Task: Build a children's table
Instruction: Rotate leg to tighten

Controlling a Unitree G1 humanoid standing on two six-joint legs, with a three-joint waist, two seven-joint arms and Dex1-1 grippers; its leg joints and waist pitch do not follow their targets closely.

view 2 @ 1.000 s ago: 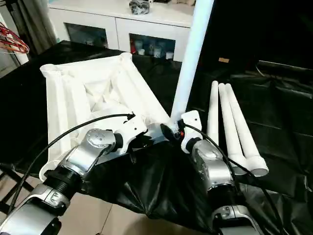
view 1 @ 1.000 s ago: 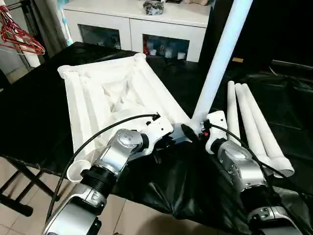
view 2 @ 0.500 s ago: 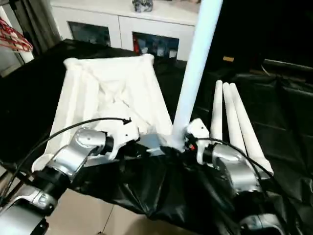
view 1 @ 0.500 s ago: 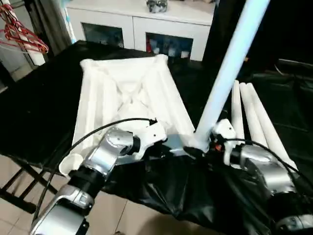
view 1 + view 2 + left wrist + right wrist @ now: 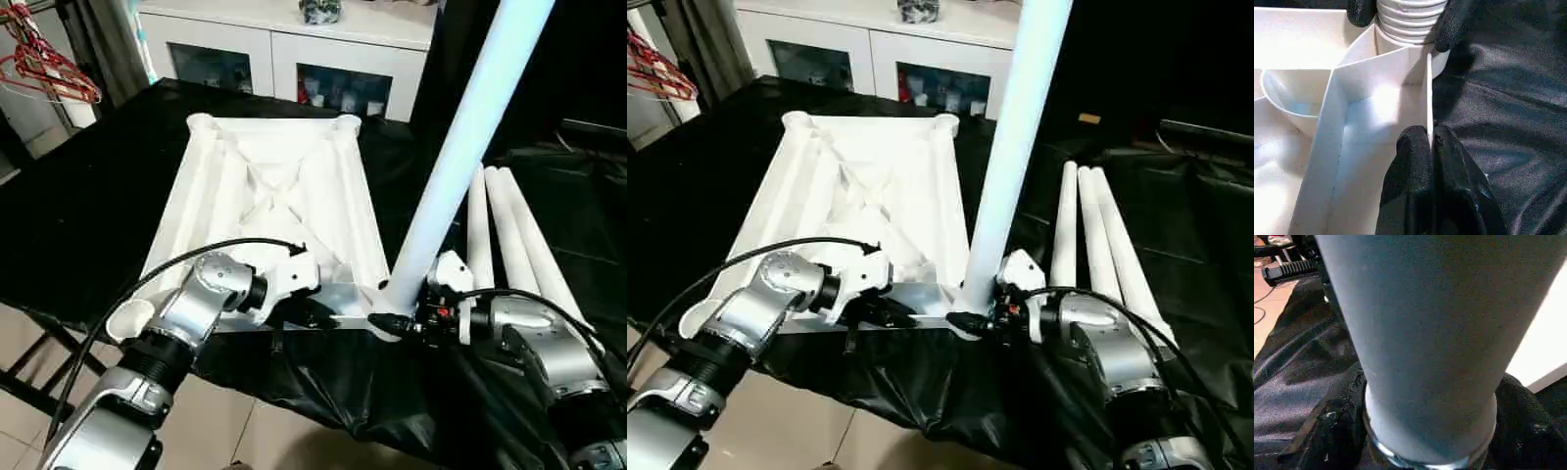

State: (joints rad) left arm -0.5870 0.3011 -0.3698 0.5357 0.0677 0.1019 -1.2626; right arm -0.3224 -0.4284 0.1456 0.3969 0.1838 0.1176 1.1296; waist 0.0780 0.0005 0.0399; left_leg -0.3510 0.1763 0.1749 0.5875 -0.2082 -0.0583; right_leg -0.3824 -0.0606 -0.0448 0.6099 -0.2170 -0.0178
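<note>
Tabletop [image 5: 279,196] lies upside down on the black-draped work surface [image 5: 88,206], ribbed cross-braced underside up, so the corner sockets face up and legs can go in from above. It sits left of centre, near edge along the cloth's front edge.

Left gripper [image 5: 1429,142] is pinched tight on the thin rim wall of the top, close to the near right corner. Likely purpose: brace the top so it doesn't spin or slide while the leg is worked in (a judgement, but the clamp point right next to the socket fits).

Right gripper [image 5: 397,320] straddles the base of the standing leg [image 5: 460,157]; black fingers [image 5: 1334,431] wrap both sides just above the ribbed, thread-like end seen in the left wrist view. Jaws stand fairly wide, closed around the leg's girth. Low grip suits turning or pressing at the joint.

Orientation: standing leg's long axis is near vertical, leaning a little toward the robot's right at the top, thick end down in the near right socket [image 5: 1410,29], upper end running out of frame. Seating depth: cannot tell.

Three spare legs [image 5: 509,235] lie side by side on the cloth to the right, the right two touching, long axes running front to back, open ends toward the robot. Other three sockets are empty, so one of four is under way.
</note>
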